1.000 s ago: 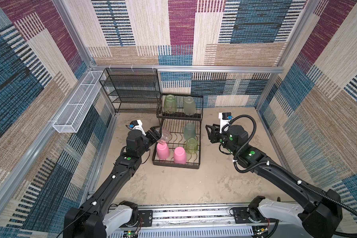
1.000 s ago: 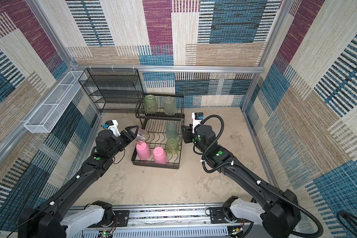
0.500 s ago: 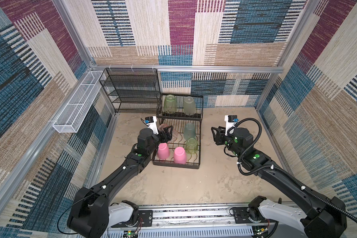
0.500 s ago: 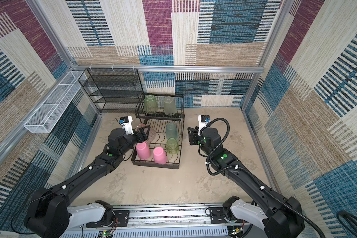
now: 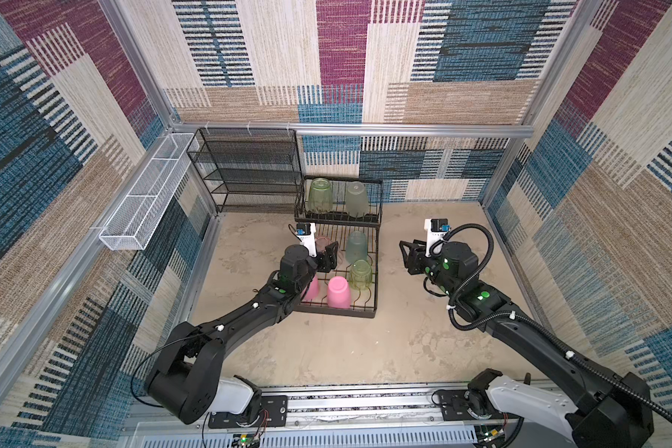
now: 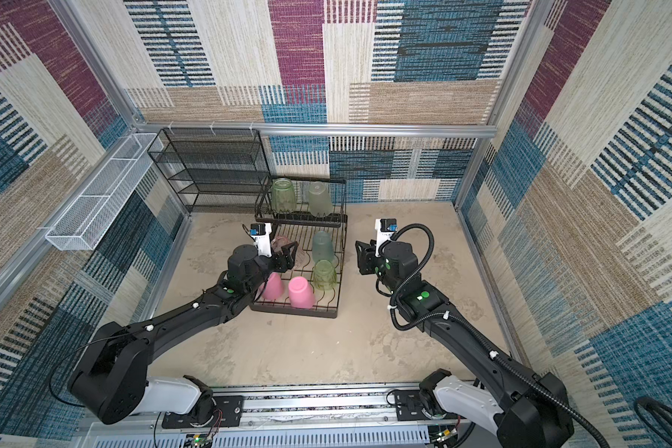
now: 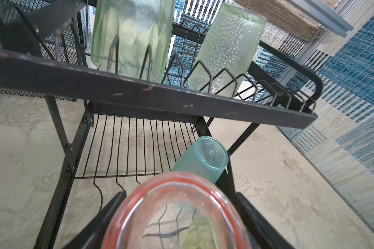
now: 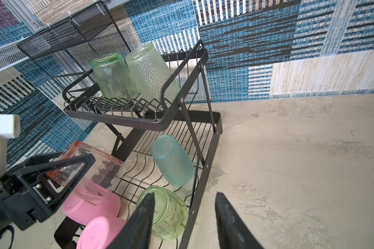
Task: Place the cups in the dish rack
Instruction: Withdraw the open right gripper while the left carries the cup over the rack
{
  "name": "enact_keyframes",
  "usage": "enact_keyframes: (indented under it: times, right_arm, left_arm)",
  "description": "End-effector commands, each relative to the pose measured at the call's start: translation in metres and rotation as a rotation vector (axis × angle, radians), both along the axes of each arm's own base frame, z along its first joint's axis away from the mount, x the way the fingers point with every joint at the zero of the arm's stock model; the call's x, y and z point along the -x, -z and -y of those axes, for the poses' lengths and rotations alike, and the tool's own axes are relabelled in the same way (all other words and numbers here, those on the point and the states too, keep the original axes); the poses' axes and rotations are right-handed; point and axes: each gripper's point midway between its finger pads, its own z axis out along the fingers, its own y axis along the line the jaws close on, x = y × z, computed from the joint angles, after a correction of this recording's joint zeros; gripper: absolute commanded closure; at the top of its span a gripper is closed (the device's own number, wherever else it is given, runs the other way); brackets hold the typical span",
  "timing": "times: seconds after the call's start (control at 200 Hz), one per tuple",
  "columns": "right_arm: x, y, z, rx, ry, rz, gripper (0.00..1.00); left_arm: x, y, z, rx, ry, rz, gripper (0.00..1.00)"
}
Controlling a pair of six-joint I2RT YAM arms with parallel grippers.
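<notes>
Patchwork carpet walls [image 5: 342, 58] enclosed a mottled beige floor [image 5: 326, 349]. The left arm reached low and forward, the left gripper [image 5: 326, 252] clamped wide around the clear pink cup [image 5: 321, 244]. The cup was tilted, mouth down and away from the wrist, over the dish rack's [image 5: 336, 312] lower tray, seemingly clear of the wires, though that was hard to judge. Two opaque pink cups [image 5: 338, 293] stood just on the near side of that gripper, with the teal cup [image 5: 355, 248] beside it. The right arm was bent, and the right gripper [image 5: 406, 254] was parted and empty, facing the rack's side.
</notes>
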Motion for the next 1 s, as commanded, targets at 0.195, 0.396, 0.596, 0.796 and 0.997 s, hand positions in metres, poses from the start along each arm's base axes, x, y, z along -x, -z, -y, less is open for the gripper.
enact_keyframes:
  times: [0.195,0.396,0.596,0.796,0.997]
  right_arm:
    - [-0.003,0.003,-0.001,-0.001,-0.009,0.011,0.52]
    - [-0.005,0.007,-0.002,0.004,-0.011,0.008,0.52]
    - [-0.006,0.011,0.0,0.013,-0.005,0.005,0.51]
    - [-0.006,0.013,0.003,0.021,0.007,0.005,0.52]
    - [-0.007,0.015,0.007,0.028,0.016,0.008,0.51]
  left_arm:
    - [-0.013,0.008,-0.002,-0.076,-0.061,0.062,0.35]
    - [-0.017,0.019,0.001,-0.13,-0.083,0.058,0.35]
    - [-0.025,0.028,0.009,-0.17,-0.071,0.051,0.35]
    - [-0.033,0.033,0.015,-0.198,-0.067,0.049,0.35]
    - [-0.04,0.036,0.019,-0.245,-0.056,0.056,0.35]
